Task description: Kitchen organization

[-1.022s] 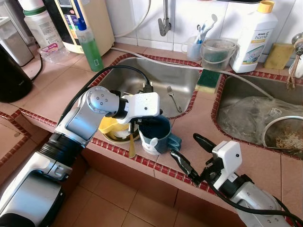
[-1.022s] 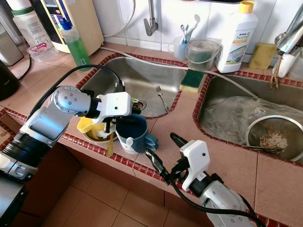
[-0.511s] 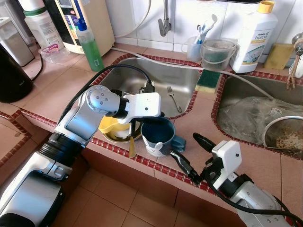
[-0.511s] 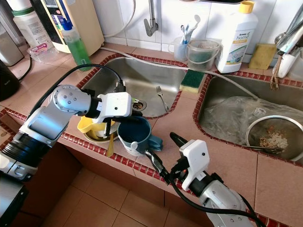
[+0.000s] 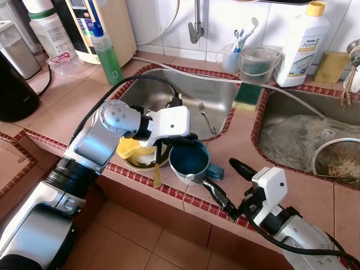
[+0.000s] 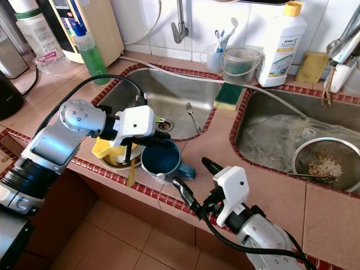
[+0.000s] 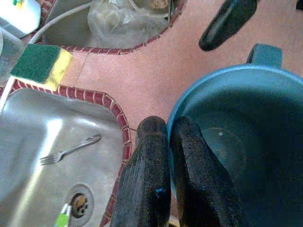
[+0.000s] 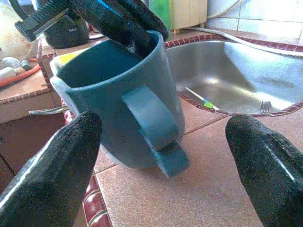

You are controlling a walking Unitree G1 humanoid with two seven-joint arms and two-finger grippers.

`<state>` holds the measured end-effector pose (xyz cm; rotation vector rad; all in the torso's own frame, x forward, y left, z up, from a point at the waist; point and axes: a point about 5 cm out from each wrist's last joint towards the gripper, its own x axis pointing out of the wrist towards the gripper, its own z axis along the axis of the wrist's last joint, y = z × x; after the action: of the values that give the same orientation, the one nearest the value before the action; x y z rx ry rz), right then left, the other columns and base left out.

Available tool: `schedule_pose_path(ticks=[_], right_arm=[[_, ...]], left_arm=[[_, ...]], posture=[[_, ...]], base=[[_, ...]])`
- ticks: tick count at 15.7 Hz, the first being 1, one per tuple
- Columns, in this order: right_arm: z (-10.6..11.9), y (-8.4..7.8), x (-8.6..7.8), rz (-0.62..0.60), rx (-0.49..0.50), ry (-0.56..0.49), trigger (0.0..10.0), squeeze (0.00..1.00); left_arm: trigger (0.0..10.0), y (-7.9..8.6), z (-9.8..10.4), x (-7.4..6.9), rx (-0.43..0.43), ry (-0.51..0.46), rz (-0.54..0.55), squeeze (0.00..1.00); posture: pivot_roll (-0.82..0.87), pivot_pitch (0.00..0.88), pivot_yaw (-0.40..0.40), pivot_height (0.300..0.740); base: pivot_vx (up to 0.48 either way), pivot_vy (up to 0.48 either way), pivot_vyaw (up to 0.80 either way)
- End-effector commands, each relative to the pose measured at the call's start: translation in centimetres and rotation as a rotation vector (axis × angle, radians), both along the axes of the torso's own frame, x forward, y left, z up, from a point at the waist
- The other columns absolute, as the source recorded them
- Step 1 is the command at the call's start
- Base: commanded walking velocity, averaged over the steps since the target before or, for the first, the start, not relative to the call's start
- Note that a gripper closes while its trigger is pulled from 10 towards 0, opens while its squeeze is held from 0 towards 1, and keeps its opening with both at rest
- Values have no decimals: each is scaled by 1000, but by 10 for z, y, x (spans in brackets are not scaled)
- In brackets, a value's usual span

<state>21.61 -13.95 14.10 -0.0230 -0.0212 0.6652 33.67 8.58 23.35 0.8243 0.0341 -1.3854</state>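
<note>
A blue mug [image 5: 188, 160] leans tilted on the tiled counter's front edge [image 5: 185, 194], beside the left sink [image 5: 185, 93]. My left gripper [image 5: 179, 139] is shut on the mug's rim, with one finger [image 7: 199, 184] inside and the other finger [image 7: 144, 184] outside. The mug's handle [image 8: 154, 125] points toward my right gripper [image 5: 222, 175]. That gripper is open, just short of the mug, and its fingertips [image 8: 66, 156] are spread wide either side of the handle without touching it.
A bowl holding a yellow cup [image 5: 134, 151] and a spoon sits just left of the mug. A fork [image 5: 207, 117] lies in the left sink. A sponge [image 5: 246, 93] sits on the divider. The right sink holds a plastic bag and a strainer [image 5: 334, 160]. Bottles line the back.
The mug has tipped further in the left gripper, so its opening now faces the counter's front edge more, and it has slid slightly right. The right gripper has stayed put.
</note>
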Motion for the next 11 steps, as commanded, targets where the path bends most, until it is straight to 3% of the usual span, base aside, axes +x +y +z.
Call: schedule_pose_path(ticks=[1,8,11], right_arm=[[0,3,0,22,-5,-5,10000,0],[1,2,1,27,-6,-9,10000,0],[1,2,2,25,-3,-9,10000,0]], left_arm=[[0,3,-4,-1,-1,36,2,0],[0,3,1,-3,-51,85,2,0],[0,2,9,2,-130,108,43,0]], posture=[[-188,75,114,740],[-185,75,110,740],[-186,74,112,740]], base=[[0,0,0],[0,0,0],[0,0,0]])
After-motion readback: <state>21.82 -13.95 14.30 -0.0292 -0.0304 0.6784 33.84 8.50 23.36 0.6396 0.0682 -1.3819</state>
